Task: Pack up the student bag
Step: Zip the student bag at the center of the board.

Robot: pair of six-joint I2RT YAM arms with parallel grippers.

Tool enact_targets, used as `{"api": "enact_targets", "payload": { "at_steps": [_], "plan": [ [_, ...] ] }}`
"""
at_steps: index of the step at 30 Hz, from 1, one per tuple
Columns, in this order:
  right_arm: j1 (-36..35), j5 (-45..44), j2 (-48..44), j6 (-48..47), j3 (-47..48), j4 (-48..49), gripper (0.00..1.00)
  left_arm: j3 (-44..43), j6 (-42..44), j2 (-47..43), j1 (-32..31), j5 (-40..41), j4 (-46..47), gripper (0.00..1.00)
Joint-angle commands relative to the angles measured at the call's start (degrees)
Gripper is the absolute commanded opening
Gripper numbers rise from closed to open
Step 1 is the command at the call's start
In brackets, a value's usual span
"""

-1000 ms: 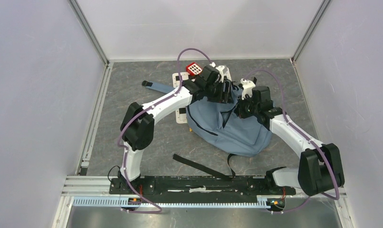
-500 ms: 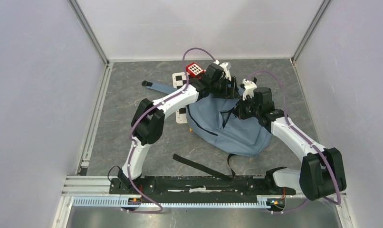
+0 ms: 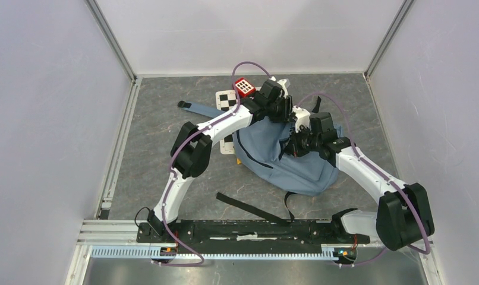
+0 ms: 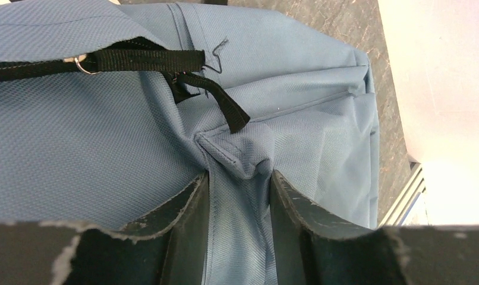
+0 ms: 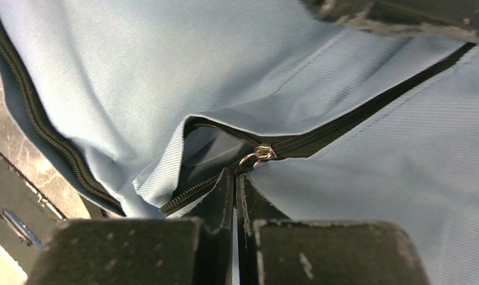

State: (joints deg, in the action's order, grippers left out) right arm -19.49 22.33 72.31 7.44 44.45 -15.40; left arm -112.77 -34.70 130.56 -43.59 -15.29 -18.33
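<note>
**Fig.: student bag (image 3: 296,169) gripped at far end**

The student bag is lying centre-right on the table (image 3: 166,136). L gripper (image 4: 240,196) is pinching a fold of bag fabric. R gripper (image 5: 236,184), fingers pressed fully together, is sitting just beside the zip slider (image 5: 258,154).

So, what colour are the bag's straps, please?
Black; the straps show best in the left wrist view.

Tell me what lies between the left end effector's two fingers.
A raised fold of the student bag, blue-grey fabric, fills the gap between the fingers of the left end effector. The left wrist view shows it.
</note>
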Motion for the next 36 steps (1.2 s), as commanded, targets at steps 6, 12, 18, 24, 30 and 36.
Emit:
{"api": "enact_targets", "payload": {
  "at_steps": [6,12,18,24,30,36],
  "plan": [
    [-3.26,6.08,-2.65,-3.35,5.39,-9.71,0.00,-4.02,-0.99,1.89,0.00,2.52,2.24,0.42],
    [-4.38,7.80,-3.01,-6.47,8.00,-17.44,0.00,-4.21,-1.14,2.13,0.50,3.82,2.29,0.40],
    [-6.03,9.70,-4.40,-6.99,8.08,-21.47,0.00,-4.47,-1.51,2.36,0.78,4.87,2.43,0.39],
    [-8.46,11.07,-4.18,-8.60,10.07,-25.81,0.00,-4.59,-1.56,2.92,0.88,6.09,2.26,0.39],
    [-10.20,9.56,-5.33,-8.80,7.92,-27.75,0.00,-3.97,-1.52,3.07,0.88,6.41,2.31,0.39],
    [-10.66,6.41,-6.06,-7.67,3.22,-25.15,0.00,-3.70,-0.93,2.88,0.88,6.59,2.51,0.39]
  ]
}}
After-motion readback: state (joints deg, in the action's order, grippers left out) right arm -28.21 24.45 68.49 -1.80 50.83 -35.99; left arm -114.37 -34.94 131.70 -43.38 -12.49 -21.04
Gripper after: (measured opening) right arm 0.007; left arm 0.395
